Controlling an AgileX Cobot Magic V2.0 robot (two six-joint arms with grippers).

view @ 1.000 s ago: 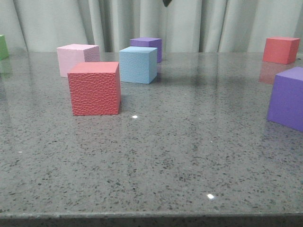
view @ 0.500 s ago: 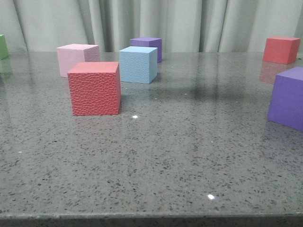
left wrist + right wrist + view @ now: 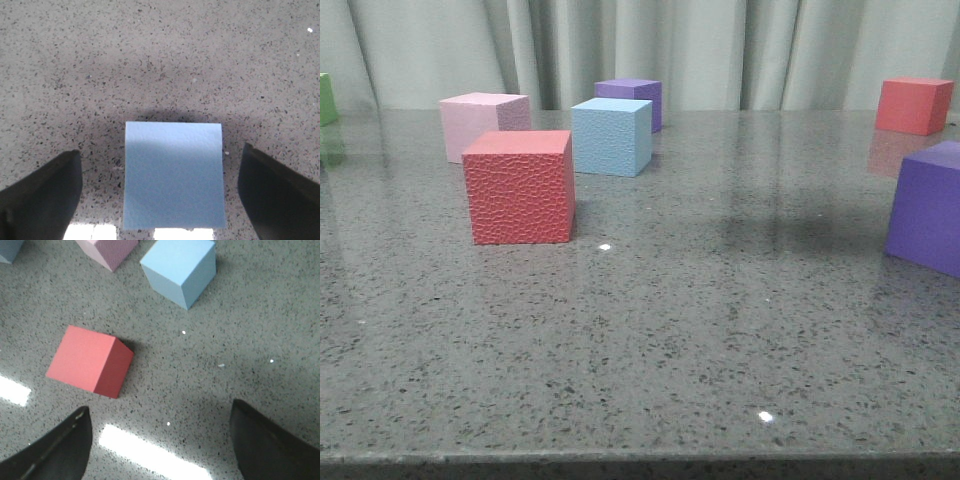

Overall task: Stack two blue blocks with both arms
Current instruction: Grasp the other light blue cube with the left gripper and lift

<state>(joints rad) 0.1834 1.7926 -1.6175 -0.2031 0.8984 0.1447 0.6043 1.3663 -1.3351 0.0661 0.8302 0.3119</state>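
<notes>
The pebbly blue block [image 3: 611, 136] stands on the table at the back, left of centre. It also shows in the right wrist view [image 3: 180, 270]. My right gripper [image 3: 160, 445] is open and empty above the table. The smoother blue block [image 3: 173, 175] shows only in the wrist views. It lies on the table between the spread fingers [image 3: 42, 200] of my left gripper [image 3: 160, 195], which is open, with a gap on each side. Neither gripper shows in the front view.
A red cube [image 3: 519, 187] stands in front of a pink cube [image 3: 483, 124]. A purple cube [image 3: 632, 98] sits behind the pebbly blue block. At the right are a red cube [image 3: 914, 105] and a purple cube [image 3: 928, 208]. A green cube [image 3: 326, 98] is at the far left edge.
A dark piece at the top edge of the front view has gone out of view. A shadow on the table has shifted nearer and to the right. The cubes have not moved.
</notes>
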